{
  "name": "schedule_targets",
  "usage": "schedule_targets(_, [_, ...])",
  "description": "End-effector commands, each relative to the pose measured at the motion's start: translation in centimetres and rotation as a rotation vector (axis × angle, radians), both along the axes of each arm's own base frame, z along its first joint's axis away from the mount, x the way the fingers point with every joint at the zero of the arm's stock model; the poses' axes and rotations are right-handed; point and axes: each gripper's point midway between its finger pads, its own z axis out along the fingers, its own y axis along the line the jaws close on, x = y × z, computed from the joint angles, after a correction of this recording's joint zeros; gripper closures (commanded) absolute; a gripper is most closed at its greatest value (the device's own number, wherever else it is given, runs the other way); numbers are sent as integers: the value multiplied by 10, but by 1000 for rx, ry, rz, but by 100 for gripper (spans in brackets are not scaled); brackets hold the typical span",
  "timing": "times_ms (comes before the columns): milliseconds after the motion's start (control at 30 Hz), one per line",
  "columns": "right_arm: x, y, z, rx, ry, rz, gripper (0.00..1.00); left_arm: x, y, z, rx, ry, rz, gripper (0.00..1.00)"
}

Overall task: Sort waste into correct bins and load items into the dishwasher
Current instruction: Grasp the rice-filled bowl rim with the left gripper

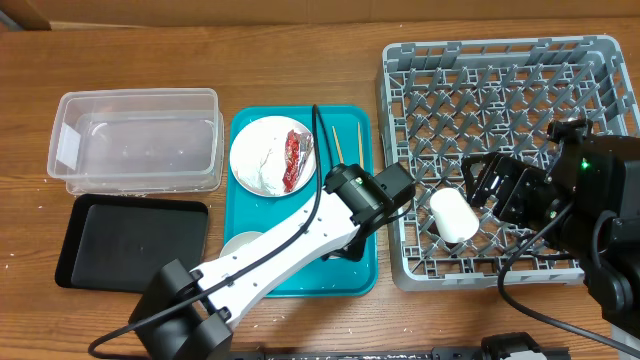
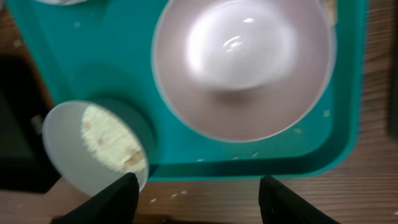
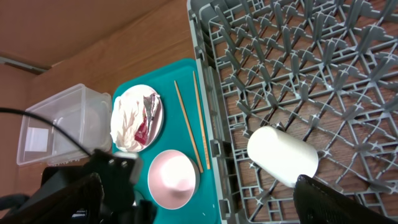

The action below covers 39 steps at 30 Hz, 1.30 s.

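Only the cup (image 1: 453,215) lies in the rack (image 1: 500,47) at right, while plate (image 1: 262,160), bowls (image 2: 242,68), chopsticks (image 3: 203,124) and wrapper (image 1: 295,160) wait on the tray (image 1: 350,280), with left pincer (image 2: 198,183) and right pincer (image 3: 199,186) both wide, empty.

White cup (image 1: 453,214) lies sideways in the grey dish rack (image 1: 500,47); napkin (image 1: 262,165) and red wrapper (image 1: 295,158) sit on the plate (image 1: 250,135).

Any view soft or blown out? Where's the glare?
Left wrist: soft all over, the bowl has smeared edges and a small glare spot on it, and the left pincer fingertips are dark blurs. Right wrist: sharp, but the rack bars fan out with lens distortion. Overhead: evenly lit, crisp, no glare.
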Motion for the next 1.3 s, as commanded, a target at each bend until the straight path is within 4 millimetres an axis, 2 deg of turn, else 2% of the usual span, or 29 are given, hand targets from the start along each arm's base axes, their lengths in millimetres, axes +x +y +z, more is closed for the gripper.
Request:
schedule_targets(0, [1, -2, 10, -6, -31, -6, 0, -3, 18, 27, 15, -86, 113, 36])
schedule_targets(200, [-1, 2, 9, 11, -20, 13, 0, -18, 30, 38, -12, -101, 84, 33])
schedule_targets(300, [-3, 2, 7, 10, -13, 13, 0, -22, 35, 32, -23, -101, 55, 34])
schedule_targets(400, [-5, 1, 5, 8, 3, 13, 0, -27, 36, 13, -44, -91, 51, 34])
schedule_targets(433, [-6, 1, 3, 7, 9, 12, 0, -32, 27, -4, -87, -51, 2, 35])
schedule_targets(467, [-7, 1, 3, 7, 11, 12, 0, -32, 23, -11, -107, -44, -12, 37])
schedule_targets(567, [-5, 1, 2, 6, 18, 12, 0, -24, 15, -16, -133, -74, -66, 38])
schedule_targets(667, [-2, 2, -2, 4, 34, 12, 0, -27, 35, -15, -55, -81, 0, 39])
schedule_targets(700, [0, 2, -5, 3, 49, 12, 0, -28, 48, -19, -18, -87, 61, 43])
schedule_targets(800, [4, 3, -11, 0, 77, 13, 0, -37, 58, -48, -36, -15, 87, 48])
schedule_targets(967, [5, 6, -14, 12, 94, 24, 0, -29, 64, -63, -73, -3, 108, 50])
schedule_targets(1067, [5, 6, -14, 11, 94, 25, 0, -34, 79, -78, -58, 29, 139, 52])
schedule_targets(1167, [5, 6, -14, 11, 93, 24, 0, -35, 71, -95, -145, 72, 100, 53])
schedule_targets(1200, [6, 6, -14, 11, 92, 24, 0, -37, 71, -99, -167, 85, 115, 57])
schedule_targets(1233, [6, 6, -14, 11, 92, 24, 0, -37, 72, -101, -185, 97, 134, 67])
schedule_targets(1267, [6, 6, -14, 11, 91, 25, 0, -34, 70, -100, -194, 89, 110, 82])
